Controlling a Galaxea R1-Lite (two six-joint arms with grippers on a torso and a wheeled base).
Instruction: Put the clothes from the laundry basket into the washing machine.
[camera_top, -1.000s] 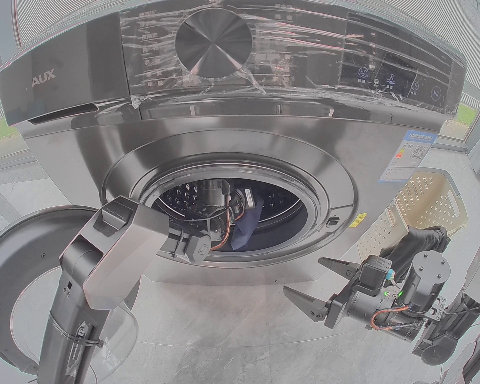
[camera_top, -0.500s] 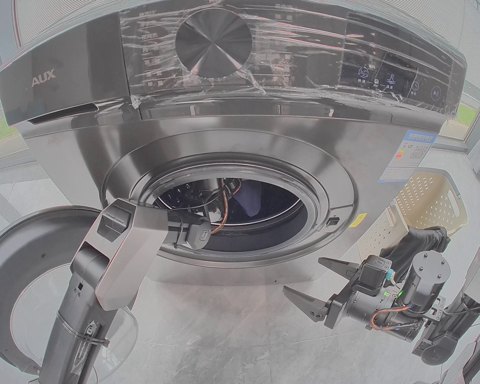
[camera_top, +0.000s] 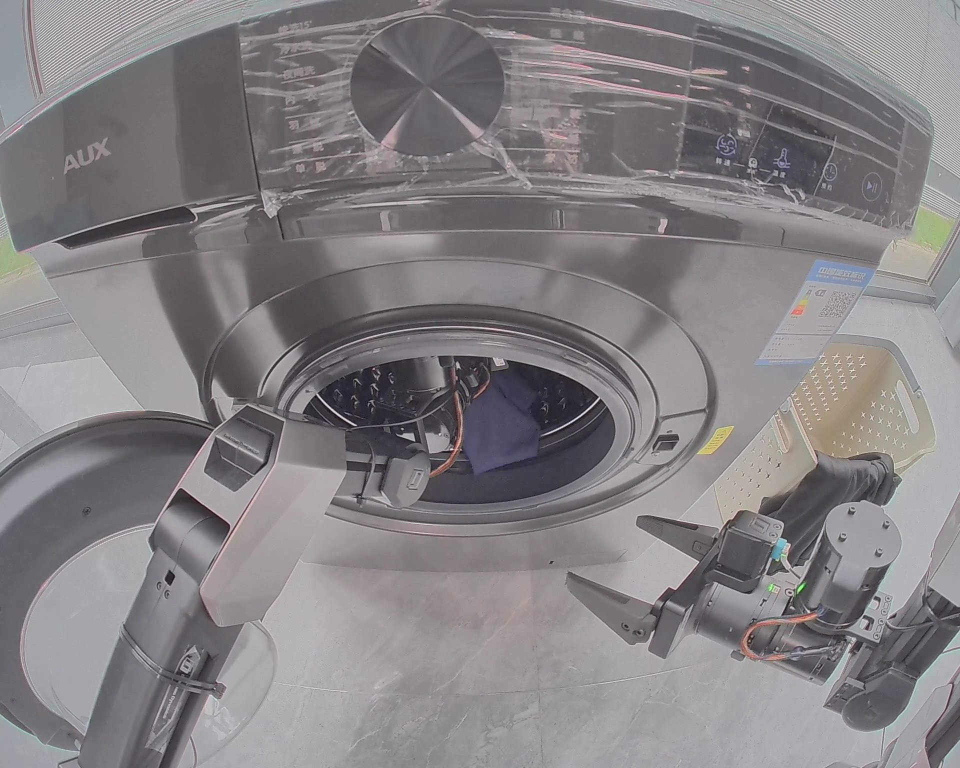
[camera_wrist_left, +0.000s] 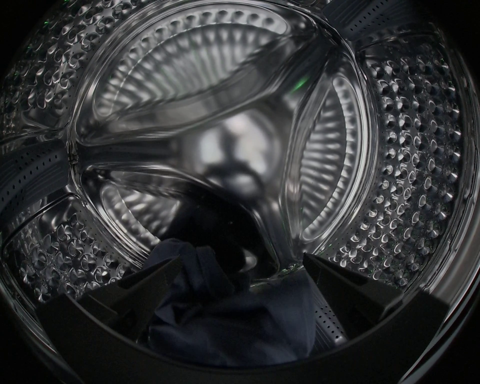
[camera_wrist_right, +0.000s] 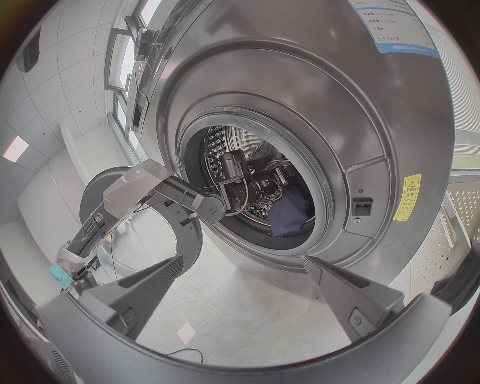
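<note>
The washing machine (camera_top: 660, 400) stands with its round opening uncovered. My left arm (camera_top: 400, 475) reaches through it into the drum. My left gripper (camera_wrist_left: 240, 270) is open, and a dark navy garment (camera_wrist_left: 230, 320) lies loose on the drum wall below and between its fingers. That garment (camera_top: 500, 420) also shows through the opening and from the right wrist (camera_wrist_right: 290, 215). My right gripper (camera_top: 610, 553) hangs open and holds nothing, low in front of the machine, left of the beige laundry basket (camera_top: 870, 400). A black garment (camera_top: 835, 490) drapes over the basket's front rim.
The machine's round door (camera_top: 60, 520) is swung open at the lower left, beside my left arm. Grey tiled floor (camera_top: 480, 640) lies between the machine and my right gripper. The basket leans against the machine's right side.
The navy garment hung bunched by my left gripper a second ago and now lies spread in the drum. My left forearm has shifted slightly right. The right arm has kept still.
</note>
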